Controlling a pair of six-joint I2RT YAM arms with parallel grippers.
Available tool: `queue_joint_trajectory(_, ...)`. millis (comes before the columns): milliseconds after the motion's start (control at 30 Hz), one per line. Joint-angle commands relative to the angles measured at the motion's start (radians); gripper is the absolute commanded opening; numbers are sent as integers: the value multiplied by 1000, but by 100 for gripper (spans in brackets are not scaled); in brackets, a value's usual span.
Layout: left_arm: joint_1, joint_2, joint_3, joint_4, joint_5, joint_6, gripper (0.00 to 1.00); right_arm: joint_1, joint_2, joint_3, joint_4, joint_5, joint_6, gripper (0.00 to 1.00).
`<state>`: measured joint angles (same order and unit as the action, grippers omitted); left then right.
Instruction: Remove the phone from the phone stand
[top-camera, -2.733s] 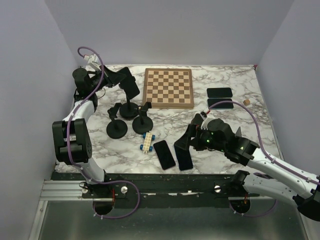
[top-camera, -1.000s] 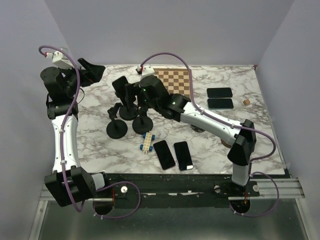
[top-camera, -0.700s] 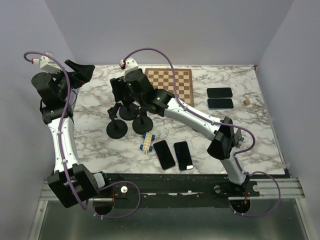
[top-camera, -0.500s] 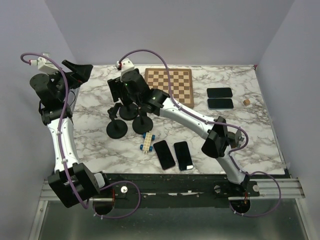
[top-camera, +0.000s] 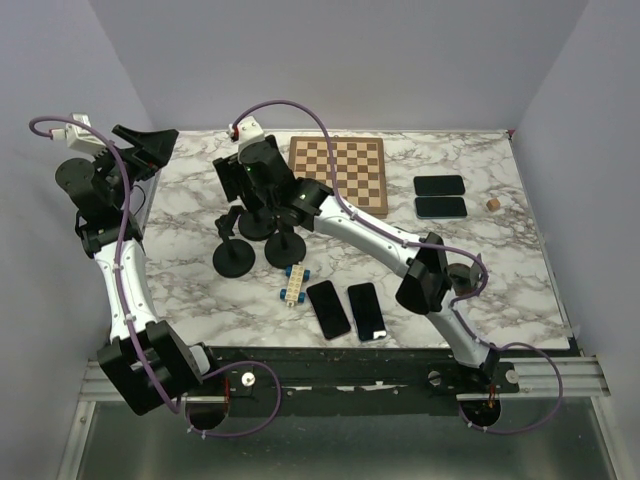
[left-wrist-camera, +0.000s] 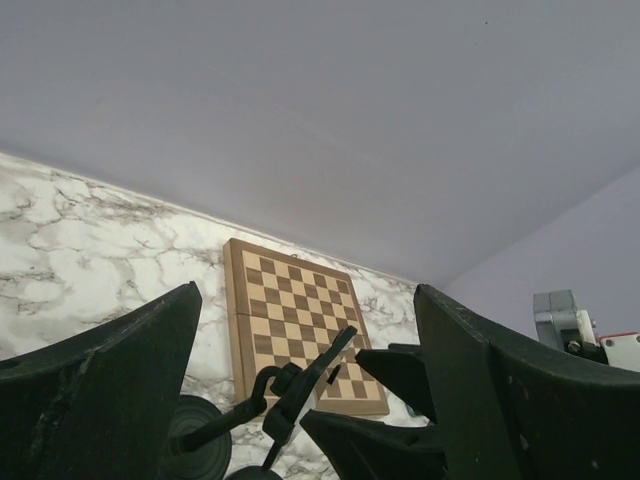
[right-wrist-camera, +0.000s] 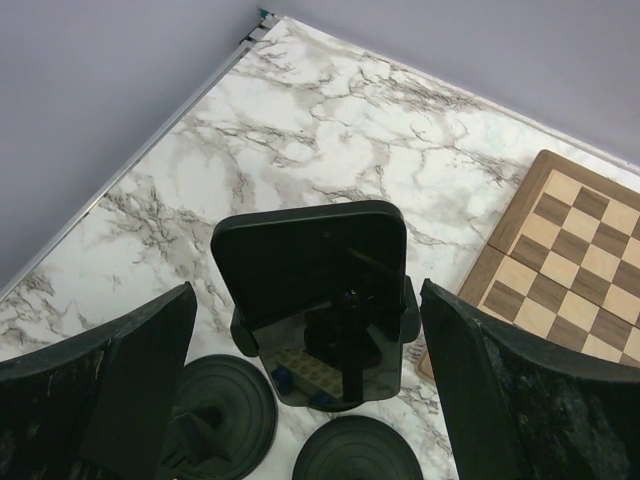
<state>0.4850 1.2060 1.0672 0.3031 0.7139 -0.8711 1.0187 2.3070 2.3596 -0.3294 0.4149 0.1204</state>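
Phone (right-wrist-camera: 310, 265) sits in its stand (top-camera: 258, 224), and my right fingers (right-wrist-camera: 520, 400) have swung over, wide open on both sides of it. Left fingers (left-wrist-camera: 100, 400), open too, pulled away. Grabbing comes next.

Soft, even light comes from above; the marble table (top-camera: 480, 270) is bright, with only faint shadows. The phone (right-wrist-camera: 310, 255) has a glossy screen that mirrors dim shapes rather than glaring. Either side of the phone my fingers (right-wrist-camera: 100, 390) are near-black and slightly soft-edged. Beyond the phone everything is sharp.
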Motion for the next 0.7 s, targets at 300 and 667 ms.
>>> queue_joint_trajectory(300,20,39,-16,123,73,-95,94,-22,87,85,43,-7,-2,100)
queue_joint_trajectory(667,19,81,-30,166,87,-135,95,-24,112,86,61,5,-9,91)
